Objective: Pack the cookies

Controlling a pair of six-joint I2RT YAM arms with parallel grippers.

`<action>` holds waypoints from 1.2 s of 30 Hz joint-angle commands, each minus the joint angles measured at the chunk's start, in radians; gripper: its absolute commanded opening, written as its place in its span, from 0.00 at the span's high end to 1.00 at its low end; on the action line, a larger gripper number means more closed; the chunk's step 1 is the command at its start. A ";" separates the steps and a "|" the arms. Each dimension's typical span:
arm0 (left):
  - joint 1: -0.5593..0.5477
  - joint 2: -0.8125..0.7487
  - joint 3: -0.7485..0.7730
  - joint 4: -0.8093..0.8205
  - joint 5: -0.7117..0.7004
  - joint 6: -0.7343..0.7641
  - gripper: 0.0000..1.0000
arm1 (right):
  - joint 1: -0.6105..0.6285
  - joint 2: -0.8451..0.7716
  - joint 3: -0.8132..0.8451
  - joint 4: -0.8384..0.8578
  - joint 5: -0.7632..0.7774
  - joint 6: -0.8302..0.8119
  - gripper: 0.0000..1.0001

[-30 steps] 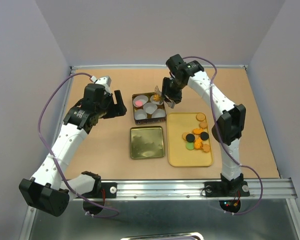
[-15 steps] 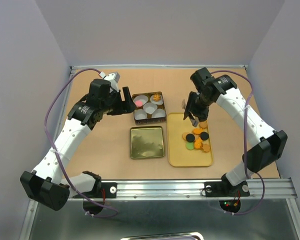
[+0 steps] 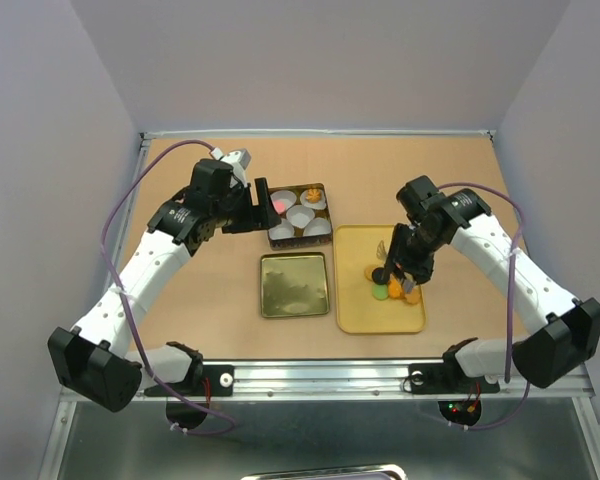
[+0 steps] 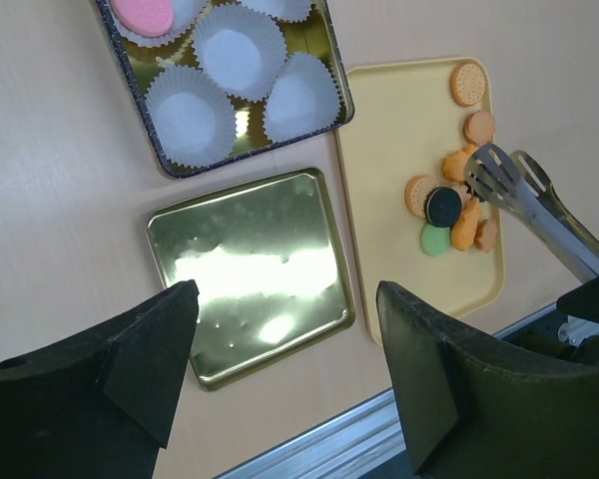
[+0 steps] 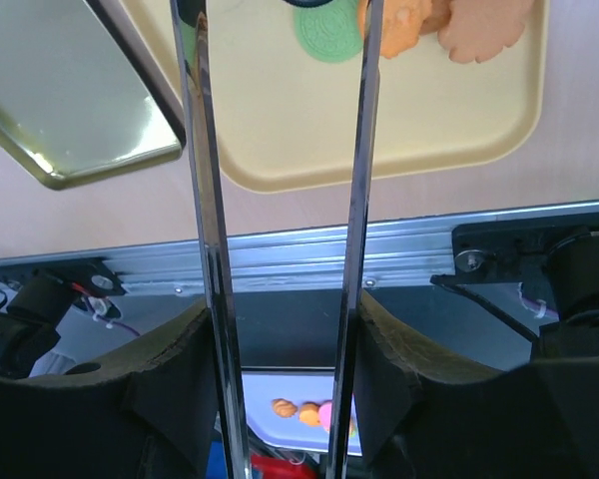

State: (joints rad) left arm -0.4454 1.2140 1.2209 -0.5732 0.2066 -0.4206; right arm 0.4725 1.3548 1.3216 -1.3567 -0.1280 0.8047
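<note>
Currently the right jaws clench steel tongs [image 4: 544, 220], tips poised at the cookies [image 4: 442, 207] clustered on the yellow tray [image 4: 389, 130] beyond them; picking seems in hand, needing a gentle squeeze next. Left jaws gape, released, beside the tin [image 4: 342, 95].

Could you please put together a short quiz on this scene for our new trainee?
1. True or false: the right claw grips tongs above the yellow tray.
2. Which colour of cookie already lies in the tin? A green, B pink, C black.
3. Is the left claw open or shut?
Key: 1 true. 2 B, the pink cookie sits in a liner. 3 open.
</note>
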 commanded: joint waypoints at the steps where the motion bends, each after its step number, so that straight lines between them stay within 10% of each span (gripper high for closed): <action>1: -0.001 -0.044 0.014 -0.002 -0.004 -0.003 0.17 | 0.002 -0.085 -0.067 0.024 -0.059 0.033 0.47; 36: -0.001 -0.234 -0.141 0.016 -0.018 -0.012 0.18 | 0.072 -0.072 -0.137 0.056 -0.045 0.082 0.47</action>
State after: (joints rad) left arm -0.4454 1.0058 1.0901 -0.5888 0.1905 -0.4358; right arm 0.5232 1.2770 1.1328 -1.2835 -0.1890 0.8791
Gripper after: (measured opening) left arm 0.829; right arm 0.534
